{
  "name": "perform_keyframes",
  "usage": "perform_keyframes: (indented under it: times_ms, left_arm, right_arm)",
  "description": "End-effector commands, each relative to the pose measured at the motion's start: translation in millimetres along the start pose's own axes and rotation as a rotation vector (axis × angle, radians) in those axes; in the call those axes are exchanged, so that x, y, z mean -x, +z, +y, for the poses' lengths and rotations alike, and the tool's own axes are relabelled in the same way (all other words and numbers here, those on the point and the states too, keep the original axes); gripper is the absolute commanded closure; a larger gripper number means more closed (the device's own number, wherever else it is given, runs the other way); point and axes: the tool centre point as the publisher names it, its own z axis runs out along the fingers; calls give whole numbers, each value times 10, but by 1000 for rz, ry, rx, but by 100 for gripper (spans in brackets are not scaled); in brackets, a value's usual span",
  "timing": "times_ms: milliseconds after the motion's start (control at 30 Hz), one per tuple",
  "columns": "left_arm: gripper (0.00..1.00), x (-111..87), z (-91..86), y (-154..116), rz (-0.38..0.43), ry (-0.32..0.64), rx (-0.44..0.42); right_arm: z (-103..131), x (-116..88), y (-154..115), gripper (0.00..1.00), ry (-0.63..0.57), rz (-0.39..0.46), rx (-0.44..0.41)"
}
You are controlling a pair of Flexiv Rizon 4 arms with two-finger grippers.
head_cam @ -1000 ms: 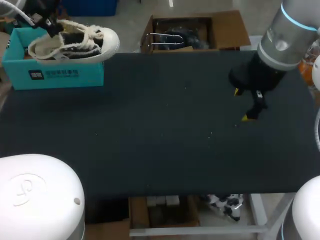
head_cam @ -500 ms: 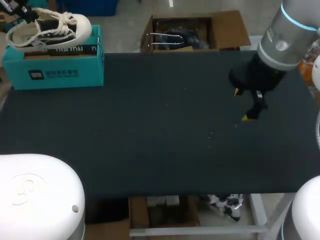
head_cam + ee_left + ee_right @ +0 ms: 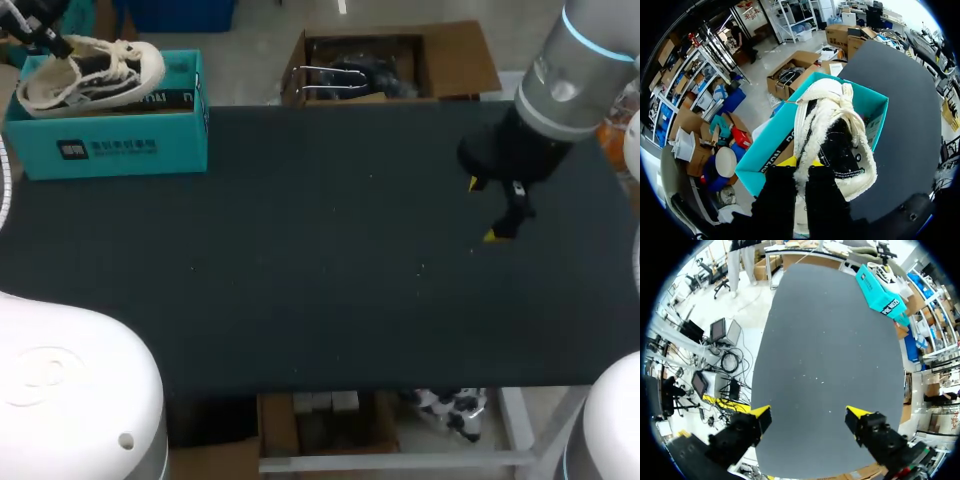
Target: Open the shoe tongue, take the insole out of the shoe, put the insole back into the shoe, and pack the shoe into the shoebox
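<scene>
A cream and black canvas shoe (image 3: 92,70) hangs over the open teal shoebox (image 3: 105,145) at the table's far left corner. My left gripper (image 3: 36,36) is shut on the shoe at its heel rim. In the left wrist view the gripper (image 3: 804,163) pinches the frayed collar, with the shoe (image 3: 835,135) held lengthwise over the shoebox (image 3: 877,107). The shoe is clear of the box floor. My right gripper (image 3: 482,211) hovers open over the table's right side with nothing between its fingers. From the right wrist view the gripper (image 3: 809,413) faces the bare mat, with the shoebox (image 3: 881,294) far ahead.
The dark table mat (image 3: 300,260) stretches between the shoebox and my right gripper, with a few pale specks on it. Its front edge runs just ahead of my two arm bases.
My left gripper has carried the shoe leftward and back, from over the box's right end to over its left part. The right arm has not moved.
</scene>
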Motion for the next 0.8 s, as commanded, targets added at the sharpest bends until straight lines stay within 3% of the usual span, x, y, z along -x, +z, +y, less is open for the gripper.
perform_keyframes:
  times_ms: [33,400,467,567,600,633,667,800]
  left_arm:
    - [100,254,39,514,95,6,7]
    - [100,-106,277,991,191,119,95]
    - [100,-134,311,1071,220,115,107]
    - [100,-121,309,1184,197,87,157]
    - [86,-100,294,1209,182,63,164]
    - [22,-77,280,1218,165,31,175]
    - [0,-43,259,1214,153,3,180]
    - [0,33,218,991,147,-64,140]
  right_arm:
    - [-1,-2,2,0,0,-1,1]
    - [-1,-2,2,0,0,-1,1]
    - [-1,-2,2,0,0,-1,1]
    - [-1,-2,2,0,0,-1,1]
    - [-1,-2,2,0,0,-1,1]
    - [-1,-2,2,0,0,-1,1]
    - [-1,-2,2,0,0,-1,1]
    - [-1,-2,2,0,0,-1,1]
